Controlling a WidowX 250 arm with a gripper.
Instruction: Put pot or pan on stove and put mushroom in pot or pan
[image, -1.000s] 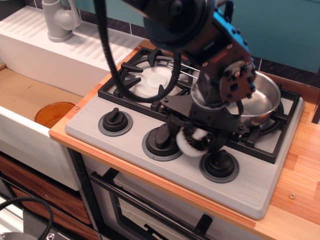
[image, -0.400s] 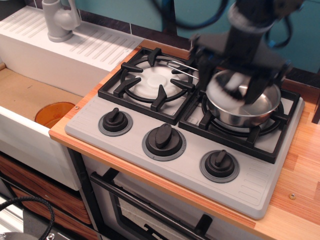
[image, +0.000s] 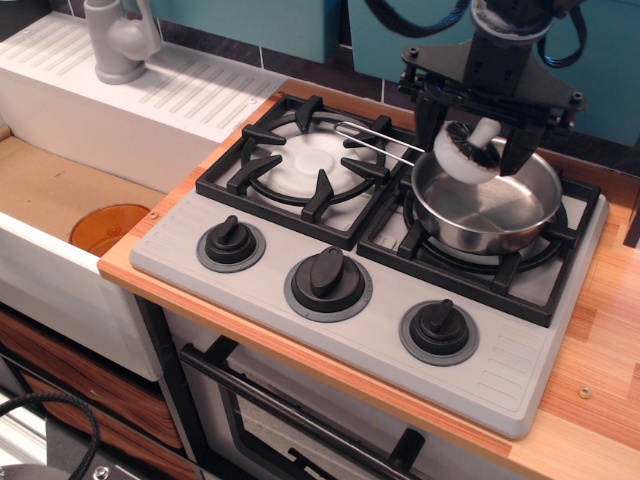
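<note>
The shiny steel saucepan (image: 497, 216) stands on the right burner of the grey stove (image: 515, 372), its wire handle (image: 380, 135) reaching left over the other burner. My gripper (image: 474, 148) hangs just above the pan's back left rim. Its black fingers (image: 427, 112) stand on either side of the mushroom (image: 462, 161) and appear shut on it. The mushroom is tilted, with its white cap down and its stem up, above the pan's inside. The pan holds nothing else.
The left burner (image: 303, 162) with its white disc is bare except for the pan handle above it. Three black knobs (image: 327, 276) line the stove's front. The white sink unit (image: 160, 105) with a faucet (image: 118, 42) lies left, and an orange disc (image: 108, 228) below it.
My gripper lifted the mushroom from the stove's front between the knobs and carried it back and right. It now holds the mushroom over the pan's rim.
</note>
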